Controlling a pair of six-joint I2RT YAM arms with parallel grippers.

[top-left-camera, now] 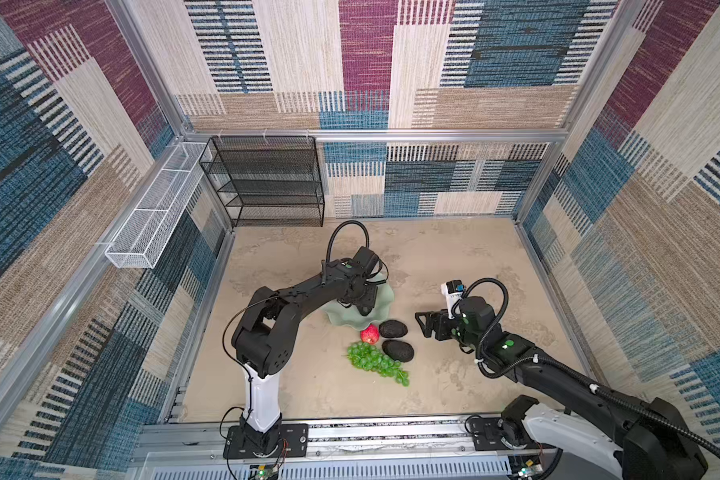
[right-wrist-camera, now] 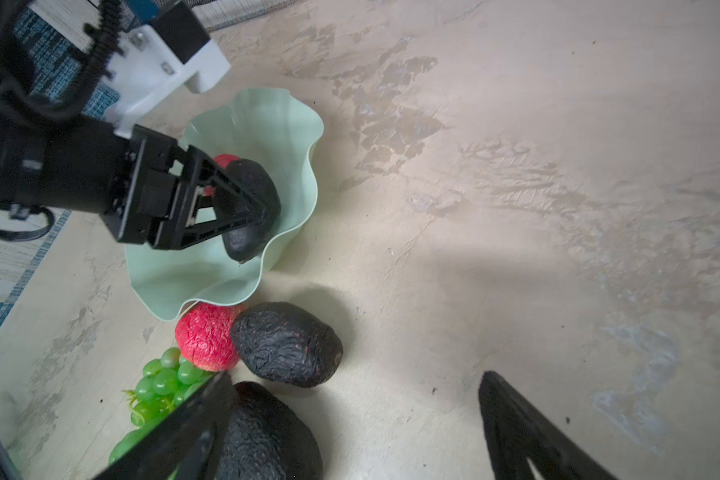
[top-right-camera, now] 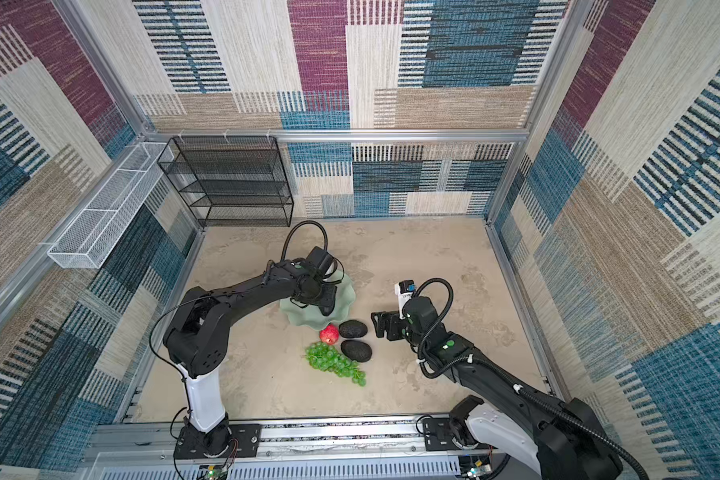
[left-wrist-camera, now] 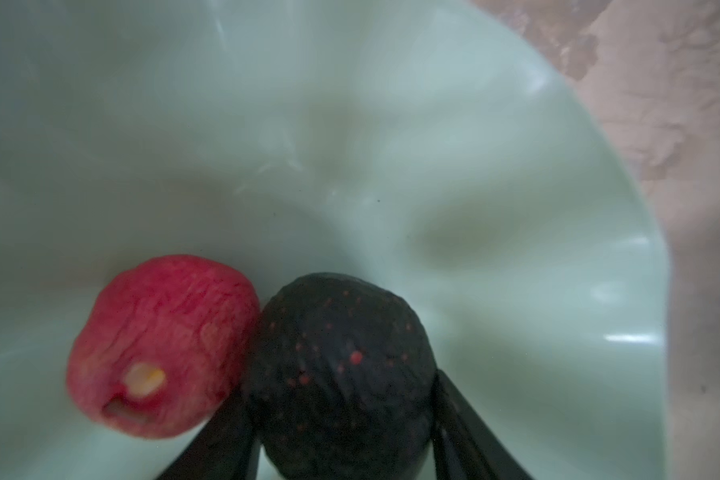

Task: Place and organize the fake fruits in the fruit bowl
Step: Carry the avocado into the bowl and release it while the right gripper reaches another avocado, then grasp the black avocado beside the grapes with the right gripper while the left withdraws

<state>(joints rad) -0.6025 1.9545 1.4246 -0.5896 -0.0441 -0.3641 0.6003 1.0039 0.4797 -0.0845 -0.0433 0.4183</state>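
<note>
The mint-green fruit bowl [top-left-camera: 341, 320] [top-right-camera: 300, 320] [left-wrist-camera: 516, 208] [right-wrist-camera: 275, 116] stands mid-table. My left gripper [top-left-camera: 364, 305] [top-right-camera: 325, 305] [left-wrist-camera: 341, 390] [right-wrist-camera: 250, 208] reaches into it, opening around a black avocado [left-wrist-camera: 341, 365] [right-wrist-camera: 244, 243] that leans against a red apple [left-wrist-camera: 159, 345] [right-wrist-camera: 225, 160] lying in the bowl. In front of the bowl lie another apple [top-left-camera: 370, 333] [right-wrist-camera: 204, 336], two avocados [top-left-camera: 393, 328] [top-left-camera: 398, 350] [right-wrist-camera: 285, 343] and green grapes [top-left-camera: 375, 361] [right-wrist-camera: 163, 378]. My right gripper [top-left-camera: 422, 324] [top-right-camera: 378, 326] [right-wrist-camera: 362, 424] hovers open just right of those avocados, holding nothing.
A black mesh shelf [top-left-camera: 267, 183] stands at the back left against the wall. A white wire basket [top-left-camera: 154, 216] hangs on the left wall. Metal frame rails [top-left-camera: 391, 428] border the beige table [top-left-camera: 454, 257].
</note>
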